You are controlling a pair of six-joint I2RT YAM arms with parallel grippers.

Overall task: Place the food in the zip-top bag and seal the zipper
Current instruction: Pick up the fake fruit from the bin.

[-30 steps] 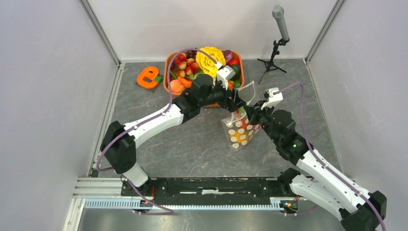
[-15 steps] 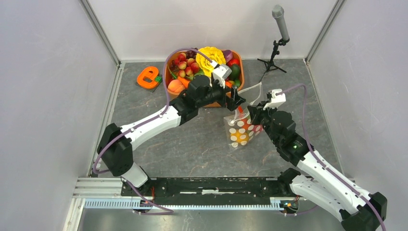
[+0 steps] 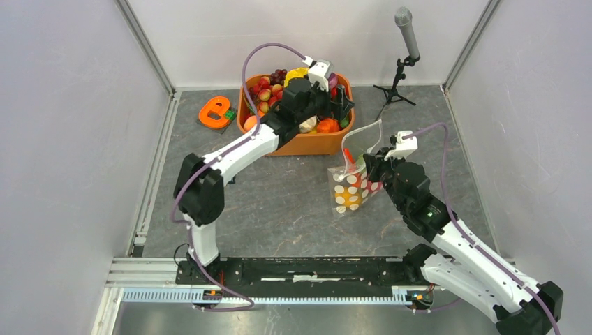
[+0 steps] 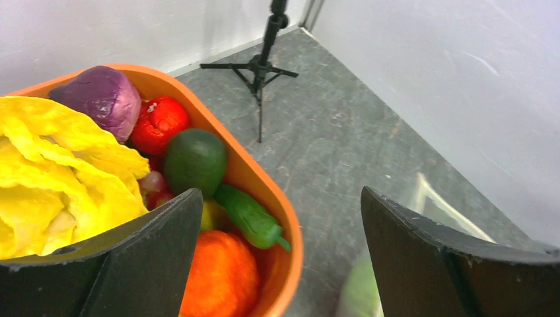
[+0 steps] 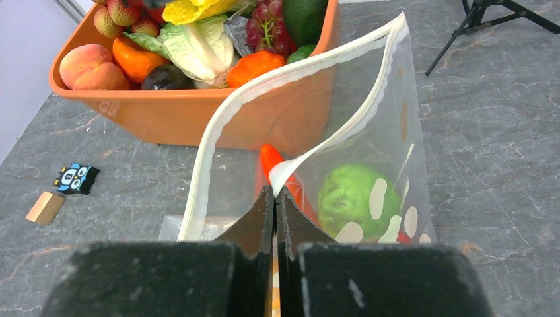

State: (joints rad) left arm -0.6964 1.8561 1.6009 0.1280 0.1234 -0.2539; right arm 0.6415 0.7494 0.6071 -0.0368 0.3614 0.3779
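Observation:
The zip-top bag (image 3: 351, 187) stands on the grey table with its mouth gaping. My right gripper (image 5: 275, 191) is shut on the near lip of the mouth, pinching the zipper (image 5: 264, 84) strip. Inside the bag lie a green lettuce ball (image 5: 356, 195) and a red-orange piece (image 5: 271, 158). My left gripper (image 3: 340, 105) hangs open and empty over the right end of the orange tub (image 3: 307, 143). Below the left gripper (image 4: 280, 191) the food shows: an avocado (image 4: 195, 162), a green pepper (image 4: 251, 214), a red tomato (image 4: 158, 122), an orange fruit (image 4: 221, 277).
The tub is heaped with more toy food, including a purple cabbage (image 4: 102, 96) and yellow leaves (image 4: 53, 172). A microphone on a tripod (image 3: 401, 63) stands at the back right. An orange object (image 3: 216, 112) lies left of the tub. A wooden block (image 5: 45, 207) lies near it.
My left arm has pulled away from the bag's mouth and swung back over the tub, its jaws opening wide. The right gripper keeps its hold on the bag.

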